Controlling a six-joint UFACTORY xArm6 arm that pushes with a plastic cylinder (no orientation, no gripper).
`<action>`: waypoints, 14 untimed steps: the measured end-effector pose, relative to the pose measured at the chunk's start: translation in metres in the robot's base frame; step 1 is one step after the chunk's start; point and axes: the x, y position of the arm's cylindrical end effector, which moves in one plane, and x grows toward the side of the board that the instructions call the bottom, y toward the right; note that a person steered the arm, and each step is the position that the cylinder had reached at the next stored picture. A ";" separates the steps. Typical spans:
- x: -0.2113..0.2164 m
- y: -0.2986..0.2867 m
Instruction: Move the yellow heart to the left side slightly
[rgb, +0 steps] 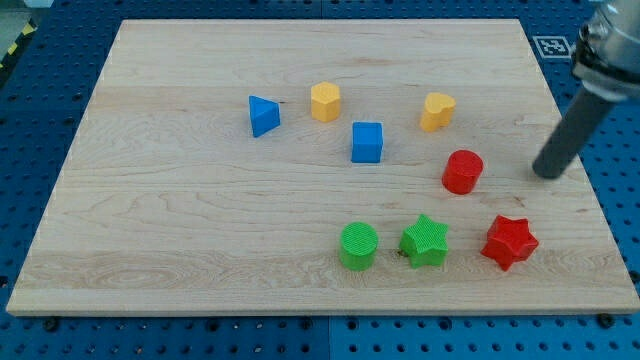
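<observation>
The yellow heart (437, 110) lies on the wooden board (180, 220) in the upper right part of the view. My tip (546, 175) rests on the board near its right edge, to the right of and below the heart, well apart from it. The red cylinder (463, 171) lies between the tip and the middle of the board, just below the heart.
A yellow hexagonal block (325, 102) and a blue cube (367, 142) lie left of the heart. A blue triangle (263, 115) is further left. A green cylinder (358, 246), a green star (425, 241) and a red star (509, 242) line the bottom.
</observation>
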 end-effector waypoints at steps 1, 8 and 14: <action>-0.055 -0.027; -0.082 -0.115; -0.113 -0.100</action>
